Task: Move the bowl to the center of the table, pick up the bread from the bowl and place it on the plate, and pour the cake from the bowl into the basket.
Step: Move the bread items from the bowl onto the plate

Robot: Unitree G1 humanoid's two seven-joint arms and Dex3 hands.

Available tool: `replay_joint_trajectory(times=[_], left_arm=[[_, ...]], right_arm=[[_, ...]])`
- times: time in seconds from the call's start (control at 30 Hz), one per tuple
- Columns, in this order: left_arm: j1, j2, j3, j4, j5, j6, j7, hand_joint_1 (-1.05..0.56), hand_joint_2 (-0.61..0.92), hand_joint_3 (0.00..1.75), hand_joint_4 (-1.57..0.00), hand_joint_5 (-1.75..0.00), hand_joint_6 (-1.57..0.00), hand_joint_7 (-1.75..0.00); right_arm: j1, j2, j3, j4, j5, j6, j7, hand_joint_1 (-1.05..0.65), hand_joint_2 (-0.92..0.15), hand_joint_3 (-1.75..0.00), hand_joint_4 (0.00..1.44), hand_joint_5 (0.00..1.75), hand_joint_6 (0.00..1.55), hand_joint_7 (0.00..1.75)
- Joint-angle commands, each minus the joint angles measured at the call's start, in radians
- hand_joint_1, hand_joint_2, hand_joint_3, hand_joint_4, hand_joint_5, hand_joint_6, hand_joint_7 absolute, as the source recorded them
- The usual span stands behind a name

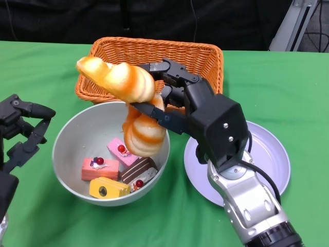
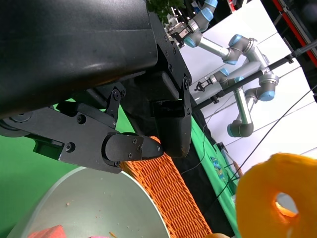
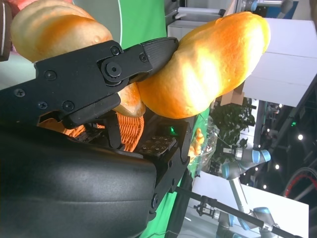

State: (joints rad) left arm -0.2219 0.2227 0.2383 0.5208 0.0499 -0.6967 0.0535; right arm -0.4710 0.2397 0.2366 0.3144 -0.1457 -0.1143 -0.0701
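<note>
Head view: I have the right hand (image 1: 172, 95) raised over the table with its fingers clamped on the bread (image 1: 128, 100), a long twisted golden loaf held clear of everything, hanging over the far rim of the bowl (image 1: 69, 136). One end of the loaf points up toward the basket (image 1: 205, 59), the other droops down above the bowl's inside. The grey bowl sits on the green table (image 1: 41, 62) just in front of the wicker basket, touching or nearly touching its near wall; I cannot tell which. Inside it I see cake pieces: a pink slice (image 1: 99, 169), a yellow one (image 1: 108, 188), a chocolate one (image 1: 138, 172) and a lighter pink one (image 1: 121, 151). The white plate (image 1: 270, 154) lies right of the bowl, partly hidden under my right forearm. The left hand (image 1: 20, 131) hovers beside the bowl's left rim with its fingers closed, holding nothing. On the right wrist camera the black fingers (image 3: 124, 62) press into the bread (image 3: 208, 64). The left wrist camera shows the fingers (image 2: 129, 146) closed above the bowl's rim (image 2: 124, 186), basket (image 2: 171, 191) behind
</note>
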Motion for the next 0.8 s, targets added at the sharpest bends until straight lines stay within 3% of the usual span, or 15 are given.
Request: replay_joint_trajectory(times=[0.03,0.4,0.8], left_arm=[[-0.012,0.017,0.004,0.005,-0.015,-0.005,0.0,-0.25,0.92,0.33,-0.81,-1.52,-0.81,-1.13],[-0.017,0.02,0.004,0.016,-0.01,-0.01,0.004,-0.26,0.92,0.33,-0.81,-1.53,-0.81,-1.12],[-0.026,0.025,0.005,0.039,-0.009,-0.02,0.004,-0.26,0.92,0.32,-0.81,-1.53,-0.82,-1.11]], right_arm=[[0.018,-0.006,-0.017,-0.031,0.019,-0.005,0.011,-0.26,-0.92,-0.1,0.78,1.5,0.76,1.03],[0.067,-0.035,-0.032,-0.124,0.005,0.038,0.021,-0.27,-0.92,-0.08,0.8,1.38,0.79,0.98],[0.124,-0.081,-0.066,-0.232,0.026,0.077,0.056,-0.26,-0.92,-0.11,0.78,1.46,0.78,1.0]])
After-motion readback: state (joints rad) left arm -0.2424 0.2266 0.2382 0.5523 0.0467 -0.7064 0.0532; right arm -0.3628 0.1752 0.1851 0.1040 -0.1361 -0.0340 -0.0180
